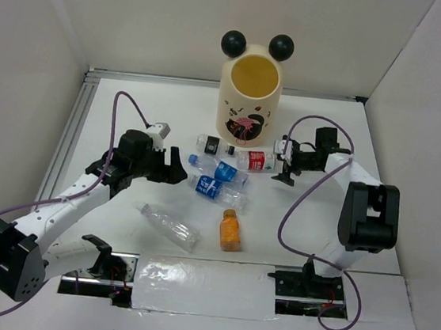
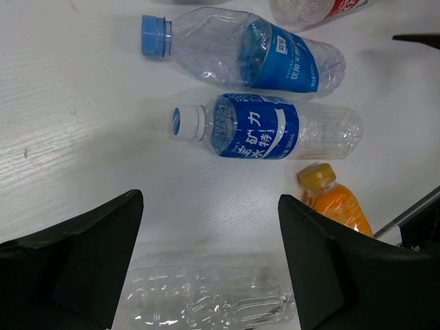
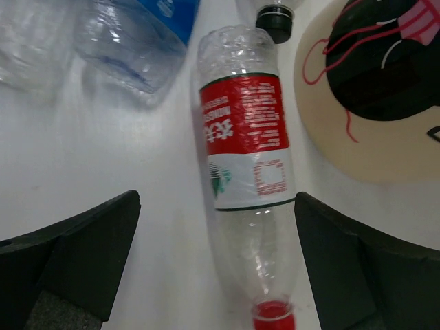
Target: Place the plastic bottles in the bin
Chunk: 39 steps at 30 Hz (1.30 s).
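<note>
The cream bin (image 1: 248,96) with two black ears stands at the back centre. All six bottles lie on the table in front of it: a black-label bottle (image 1: 213,145), a red-label bottle (image 1: 257,160), two blue-label bottles (image 1: 220,170) (image 1: 216,189), a plain clear bottle (image 1: 169,227) and an orange bottle (image 1: 230,231). My left gripper (image 1: 174,168) is open and empty just left of the blue bottles; in its wrist view the clear bottle (image 2: 206,299) lies low between the fingers. My right gripper (image 1: 285,172) is open, and its jaws straddle the cap end of the red-label bottle (image 3: 244,158).
White walls close the table in on the left, back and right. A metal rail (image 1: 73,128) runs along the left edge. Purple cables loop off both arms. In the right wrist view the bin's printed wall (image 3: 371,89) stands close beside the red-label bottle.
</note>
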Each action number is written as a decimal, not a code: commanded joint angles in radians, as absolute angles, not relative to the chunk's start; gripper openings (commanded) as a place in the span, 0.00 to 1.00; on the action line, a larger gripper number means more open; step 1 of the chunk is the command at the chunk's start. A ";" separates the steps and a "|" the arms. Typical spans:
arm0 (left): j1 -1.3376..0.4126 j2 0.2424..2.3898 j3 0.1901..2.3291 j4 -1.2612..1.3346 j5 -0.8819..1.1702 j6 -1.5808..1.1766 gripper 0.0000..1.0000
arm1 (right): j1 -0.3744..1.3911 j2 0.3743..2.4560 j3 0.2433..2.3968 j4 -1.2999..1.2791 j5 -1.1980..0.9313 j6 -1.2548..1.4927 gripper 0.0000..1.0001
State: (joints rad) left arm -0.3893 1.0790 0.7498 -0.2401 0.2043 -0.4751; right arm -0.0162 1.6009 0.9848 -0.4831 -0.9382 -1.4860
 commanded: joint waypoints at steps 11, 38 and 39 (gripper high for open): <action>-0.405 1.085 0.739 -0.219 0.155 -0.494 0.92 | 0.110 1.841 1.157 -0.365 -0.750 -1.571 1.00; -0.460 0.864 0.741 -0.412 0.000 -0.895 0.91 | 0.118 1.474 1.589 -0.845 -1.385 -1.391 0.36; -0.460 0.848 0.741 -0.432 0.000 -0.934 0.91 | 0.141 1.474 1.589 -0.747 -1.449 -1.332 0.36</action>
